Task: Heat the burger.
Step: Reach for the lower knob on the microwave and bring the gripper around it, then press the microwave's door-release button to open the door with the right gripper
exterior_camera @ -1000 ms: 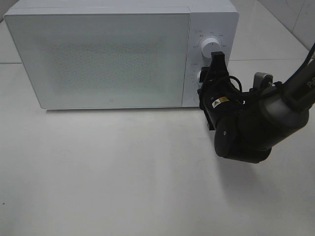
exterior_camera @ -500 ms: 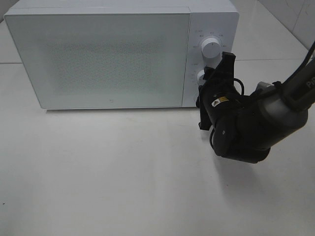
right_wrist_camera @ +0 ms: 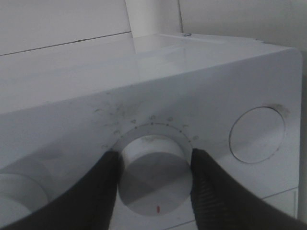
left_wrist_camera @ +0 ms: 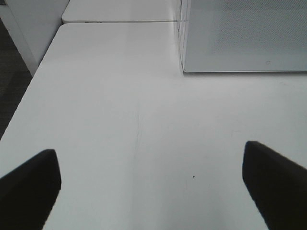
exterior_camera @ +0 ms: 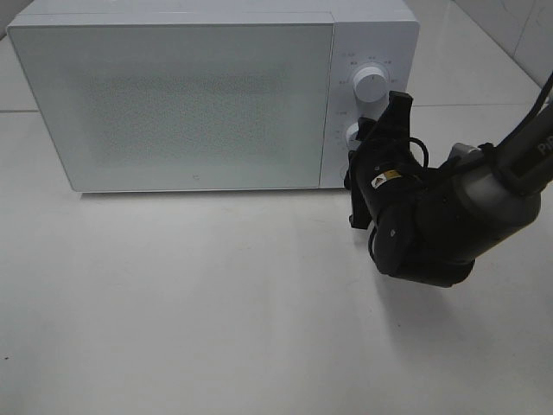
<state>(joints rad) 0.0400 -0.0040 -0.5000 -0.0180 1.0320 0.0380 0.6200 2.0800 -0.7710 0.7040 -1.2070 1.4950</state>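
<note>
The right gripper (right_wrist_camera: 154, 178) is clamping the lower dial (right_wrist_camera: 152, 165) of the microwave (exterior_camera: 384, 39), with a finger (right_wrist_camera: 103, 191) pressing on each side of it. The upper dial (exterior_camera: 370, 82) is sitting free just beside the gripper, and a round button (right_wrist_camera: 256, 134) is lying on the lower dial's other side. The door (exterior_camera: 173, 104) is standing shut. The left gripper (left_wrist_camera: 151, 187) is hanging over the white table (left_wrist_camera: 120, 96), fingers wide apart and holding nothing. The burger is showing in no view, so its place cannot be told
</note>
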